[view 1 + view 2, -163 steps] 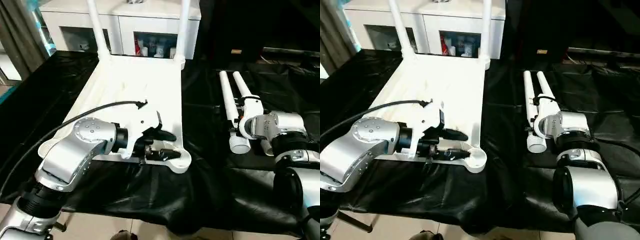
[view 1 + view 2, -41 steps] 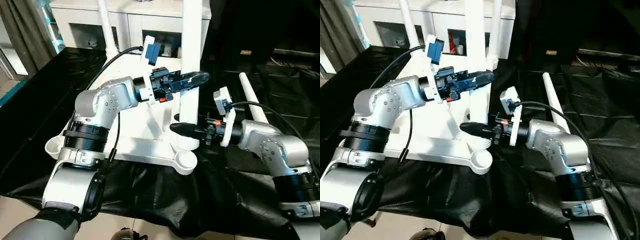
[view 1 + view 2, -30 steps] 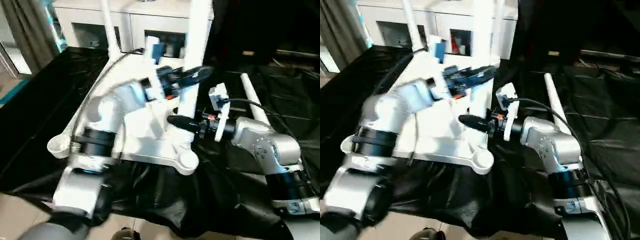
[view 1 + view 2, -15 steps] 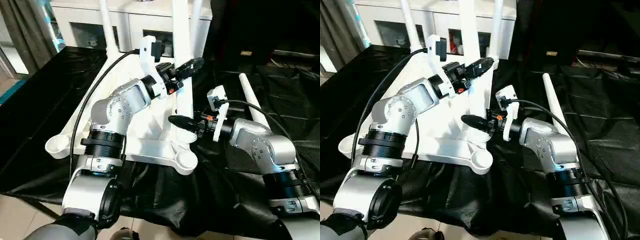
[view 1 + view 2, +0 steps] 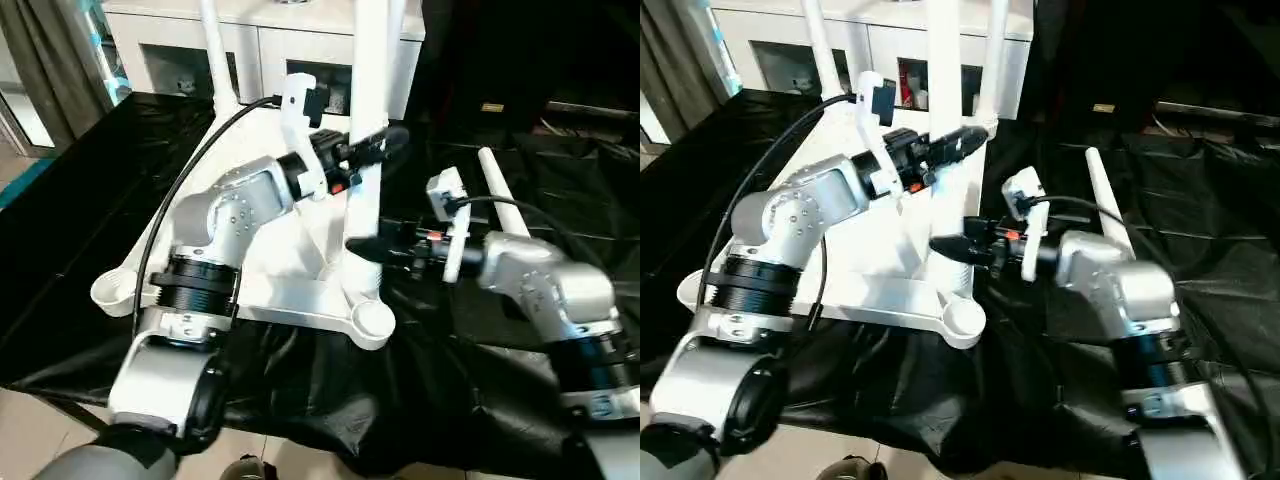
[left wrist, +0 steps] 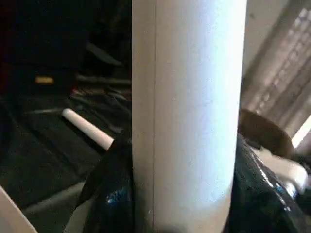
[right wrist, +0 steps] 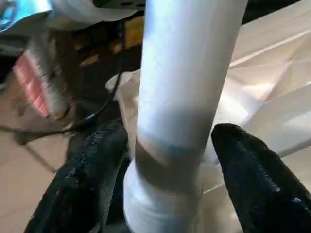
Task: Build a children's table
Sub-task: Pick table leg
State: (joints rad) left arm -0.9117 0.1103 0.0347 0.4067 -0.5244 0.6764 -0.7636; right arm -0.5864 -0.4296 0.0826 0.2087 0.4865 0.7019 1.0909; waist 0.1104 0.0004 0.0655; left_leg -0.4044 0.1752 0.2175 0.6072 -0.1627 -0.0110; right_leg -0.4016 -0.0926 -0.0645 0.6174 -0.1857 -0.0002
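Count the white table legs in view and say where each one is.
4: two stand in the far corner sockets, one upright leg between both grippers near the front corner, one lying on the black cover.

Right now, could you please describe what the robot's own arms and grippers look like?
Both arms are silver metal with black ribbed joint rings. The left gripper and right gripper each have two glossy black fingers on white wrist brackets with small red details. A black cable loops along the left arm, another over the right.

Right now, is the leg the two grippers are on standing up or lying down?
Standing upright: the leg rises from the tabletop, with the left gripper high on it and the right gripper near its base.
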